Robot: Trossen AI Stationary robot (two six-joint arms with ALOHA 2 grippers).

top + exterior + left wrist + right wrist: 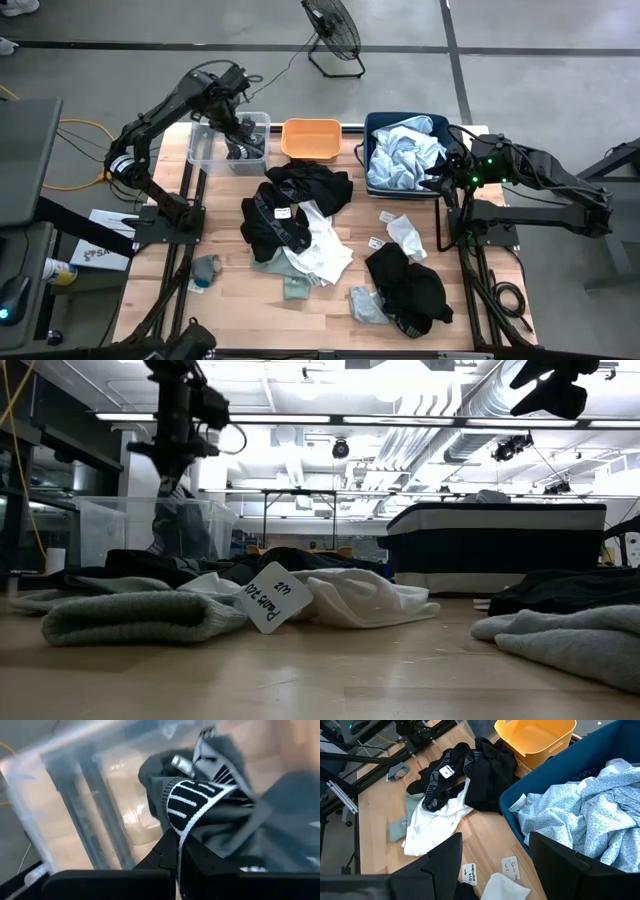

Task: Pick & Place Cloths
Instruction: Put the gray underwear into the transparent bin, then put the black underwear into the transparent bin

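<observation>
My left gripper point(238, 135) hangs over the clear bin point(205, 152) at the table's far left, shut on a grey cloth point(220, 827) with a black-and-white striped band. In the low view that cloth point(180, 525) hangs down inside the bin's walls. My right gripper point(495, 845) stands open above the near edge of the navy bin point(372, 130), touching nothing. A pale blue cloth point(405, 155) fills that bin. Black point(300, 190), white point(322, 252) and small grey-green point(207, 268) cloths lie loose on the table. My left gripper pinches the striped band point(182, 815) of the grey cloth between its two fingers point(167, 851). The fingers come from above, pointing steeply down. The cloth hangs slack below them, bunched in folds, down into the clear bin; whether its lower end rests on the bin's floor I cannot tell.
An orange bin point(310, 138) stands between the clear and navy bins along the far edge. Another black cloth point(408, 282) and a grey one point(366, 303) lie at the near right. White paper tags point(512, 866) lie on the wood beside the navy bin.
</observation>
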